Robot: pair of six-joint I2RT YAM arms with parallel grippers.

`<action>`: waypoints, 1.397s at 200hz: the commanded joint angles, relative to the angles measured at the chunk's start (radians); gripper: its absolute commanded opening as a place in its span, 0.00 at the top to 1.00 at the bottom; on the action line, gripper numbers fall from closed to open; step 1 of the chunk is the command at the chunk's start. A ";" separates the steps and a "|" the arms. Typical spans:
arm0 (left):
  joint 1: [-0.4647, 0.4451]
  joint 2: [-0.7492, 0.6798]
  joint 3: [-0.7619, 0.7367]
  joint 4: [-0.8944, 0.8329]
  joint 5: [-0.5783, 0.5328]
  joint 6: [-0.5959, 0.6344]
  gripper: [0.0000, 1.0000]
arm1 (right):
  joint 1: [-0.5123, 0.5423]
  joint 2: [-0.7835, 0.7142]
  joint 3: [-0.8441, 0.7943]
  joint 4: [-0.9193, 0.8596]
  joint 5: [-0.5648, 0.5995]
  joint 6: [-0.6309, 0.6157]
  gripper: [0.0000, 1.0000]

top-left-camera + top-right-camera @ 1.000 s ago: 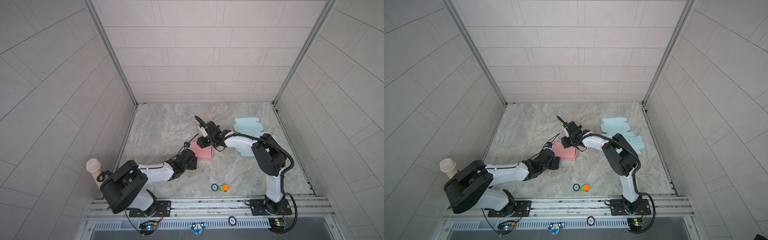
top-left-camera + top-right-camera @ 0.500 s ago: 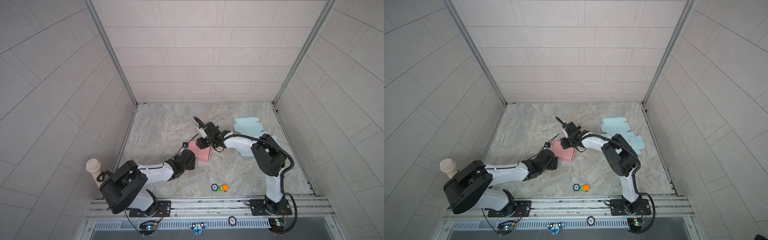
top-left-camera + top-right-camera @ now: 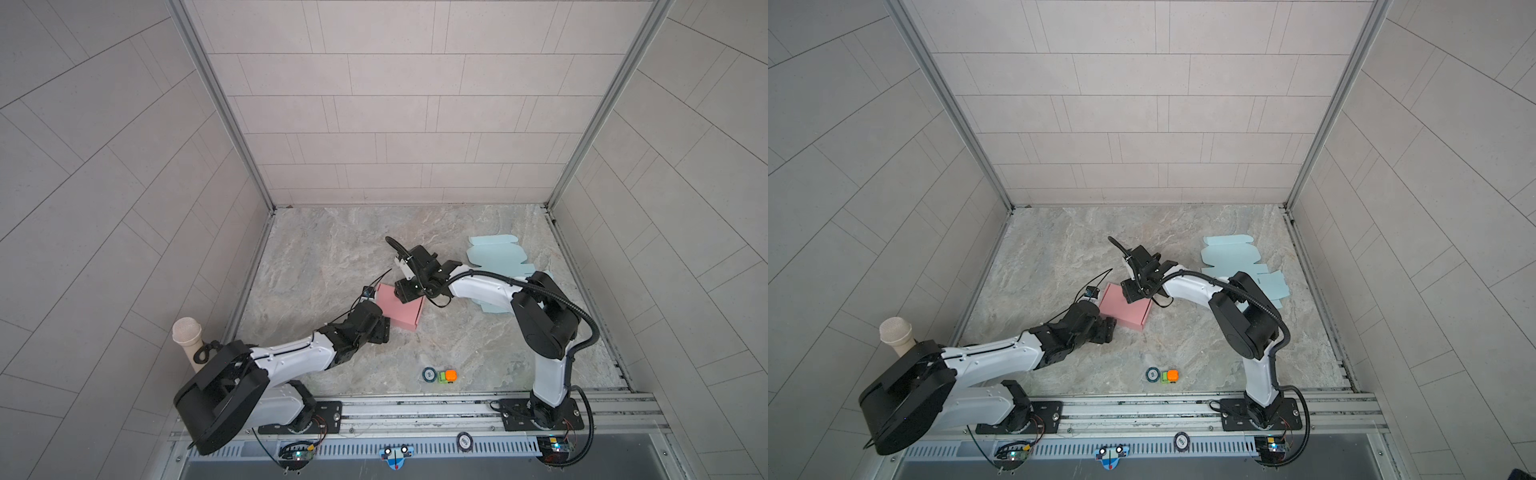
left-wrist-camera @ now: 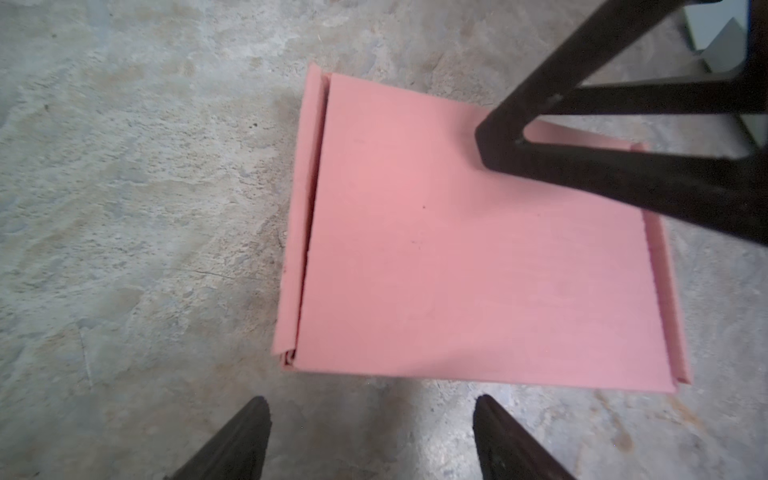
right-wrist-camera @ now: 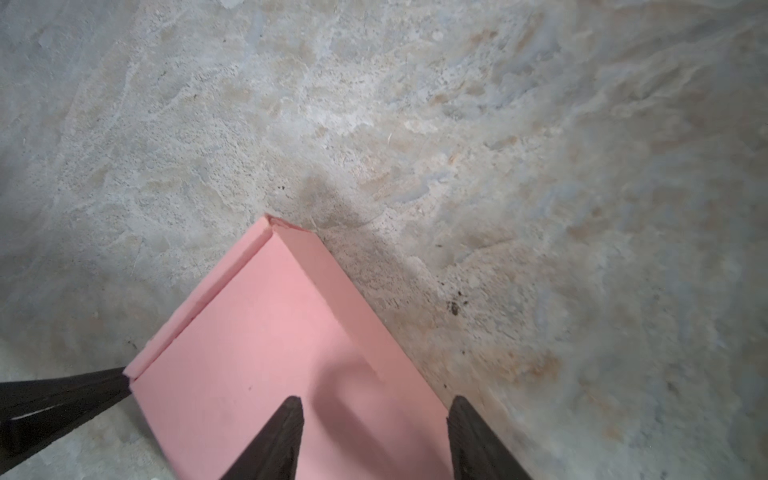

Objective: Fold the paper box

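we start with the marble table (image 3: 332,257), where the two arms meet near the middle. a pale blue flat blank (image 3: 494,255) lies well apart toward the right wall, untouched. the pink paper box (image 3: 401,311) sits between the two grippers with its lid down flat. compared with a second ago it has slid slightly toward the left arm, and the right gripper (image 3: 409,293) has travelled with it. we read that as the right arm nudging and pressing the closed box rather than lifting it. that gripper stands over the box's far corner with its jaws apart, clamping nothing. in the left wrist view one of its fingers (image 4: 498,137) rests on or just above the lid; we cannot tell which. the left gripper (image 4: 370,405) waits just beside the near edge, jaws wide and empty, much as they were. the folding looks almost done to us. the lid is shut, yet a thin dark slit (image 4: 309,232) runs along one side where a flap is not fully seated, so a last press seems due. a small green and orange toy (image 3: 446,376) lies near the front rail, out of play.
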 commanded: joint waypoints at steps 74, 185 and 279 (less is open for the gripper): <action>0.210 -0.073 0.117 -0.062 0.287 0.074 0.18 | 0.022 -0.394 -0.322 0.028 0.010 0.114 0.40; 0.277 0.153 0.174 0.050 0.370 0.059 0.18 | 0.037 -0.404 -0.536 0.284 -0.147 0.297 0.40; 0.277 0.165 0.142 0.108 0.412 0.027 0.22 | 0.037 -0.283 -0.461 0.294 -0.158 0.275 0.40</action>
